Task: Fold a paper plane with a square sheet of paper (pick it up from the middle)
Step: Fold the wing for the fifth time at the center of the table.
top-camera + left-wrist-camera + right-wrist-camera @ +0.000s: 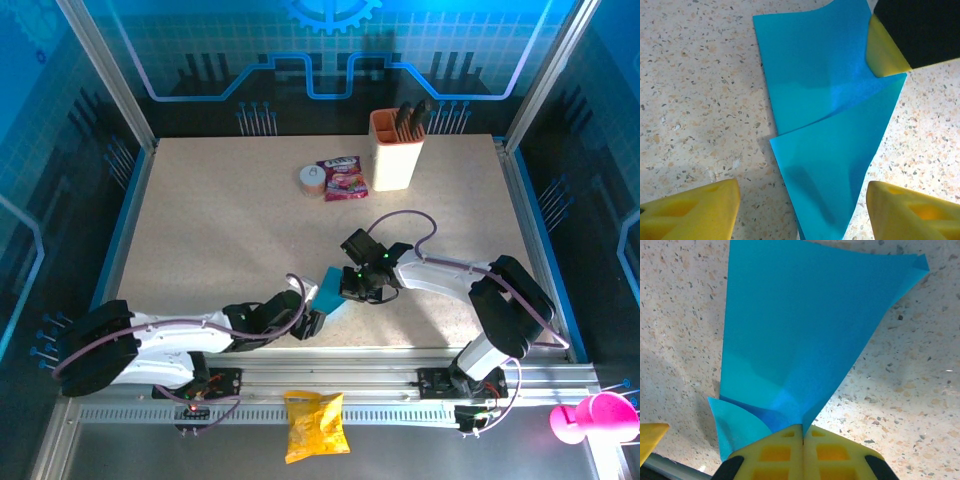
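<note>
The right jaws are closed tight on the sheet of paper (800, 330). In the right wrist view their two yellow fingers (775, 452) meet with no gap, and the blue sheet comes out from between them and spreads away over the bench (920, 390). Just left of the pinch a small corner of the sheet curls up.

The left jaws are open. In the left wrist view their yellow fingertips (695, 212) stand wide apart, one on each side of the narrow pointed end of the sheet, and neither one touches the paper. The sheet lies on the bench between them, with one flap over another along a slanted edge. At its far side a yellow finger of the right jaws touches it.

From above, the sheet sits between the two pairs of jaws, near the front edge of the bench. A snack packet (342, 178) lies well beyond both jaws.
</note>
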Controlling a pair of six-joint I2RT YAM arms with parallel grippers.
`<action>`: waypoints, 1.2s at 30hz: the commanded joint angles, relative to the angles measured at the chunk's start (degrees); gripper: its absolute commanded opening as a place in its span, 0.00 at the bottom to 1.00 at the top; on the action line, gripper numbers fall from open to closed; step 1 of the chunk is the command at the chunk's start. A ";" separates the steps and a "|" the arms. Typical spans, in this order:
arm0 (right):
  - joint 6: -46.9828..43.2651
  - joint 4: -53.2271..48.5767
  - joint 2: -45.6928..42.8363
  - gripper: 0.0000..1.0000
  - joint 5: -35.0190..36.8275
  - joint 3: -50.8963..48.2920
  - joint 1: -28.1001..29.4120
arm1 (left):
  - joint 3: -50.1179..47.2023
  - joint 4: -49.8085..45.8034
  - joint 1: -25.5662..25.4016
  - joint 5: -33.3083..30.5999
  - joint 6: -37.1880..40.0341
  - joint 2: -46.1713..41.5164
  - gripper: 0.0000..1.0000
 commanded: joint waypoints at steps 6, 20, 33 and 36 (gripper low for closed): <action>-1.08 -2.49 -0.70 0.00 -0.05 1.42 -0.22 | 0.68 2.32 -3.95 -4.85 4.75 2.42 0.69; -1.60 -2.93 -1.00 0.00 -0.88 2.22 -0.69 | 2.26 8.03 -4.75 -3.63 7.07 10.52 0.70; -2.35 -2.82 -1.08 0.00 -1.66 2.11 -1.45 | 2.21 9.31 -4.71 -3.77 7.56 13.54 0.42; -2.31 -2.67 -1.01 0.00 -1.82 2.19 -1.45 | 2.09 9.68 -4.64 -3.55 7.61 13.50 0.31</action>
